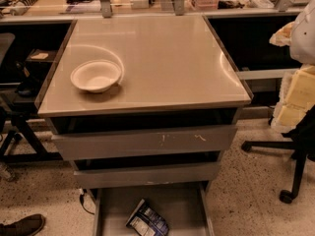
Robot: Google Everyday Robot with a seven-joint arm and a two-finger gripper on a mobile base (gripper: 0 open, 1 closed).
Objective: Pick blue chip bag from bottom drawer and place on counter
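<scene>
The blue chip bag (146, 221) lies nearest, at 6 o'clock in the view. It rests flat on the floor of the open bottom drawer (183, 204), left of centre and well apart from the right wall, and is turned askew with one corner towards 11 o'clock. Its lower end is cut off by the frame edge.

The end effector is seen at the right edge of the view, but it cannot be told whether its fingers are spread or pressed together. The step in hand is therefore judged to be the approach to the bag, and nothing has been grasped yet.

A descent from straight above is advised. The fingers should be spread across the bag's narrower span and lined up with its slant. The crinkled foil is likely to yield and slip, so a raised fold should be pinched rather than the flat face.

Above the bag, the middle drawer front (147, 175) and the scratched upper drawer front (123, 142) stand out at 12 o'clock. The lift should be kept clear of these two edges.

Farther back lies the worktop (172, 58). A white bowl (96, 75) sits at its 9 o'clock side, so the bare stretch towards 3 o'clock is judged the safest place for setting the bag down. A cluttered desk (59, 6) is seen beyond.
</scene>
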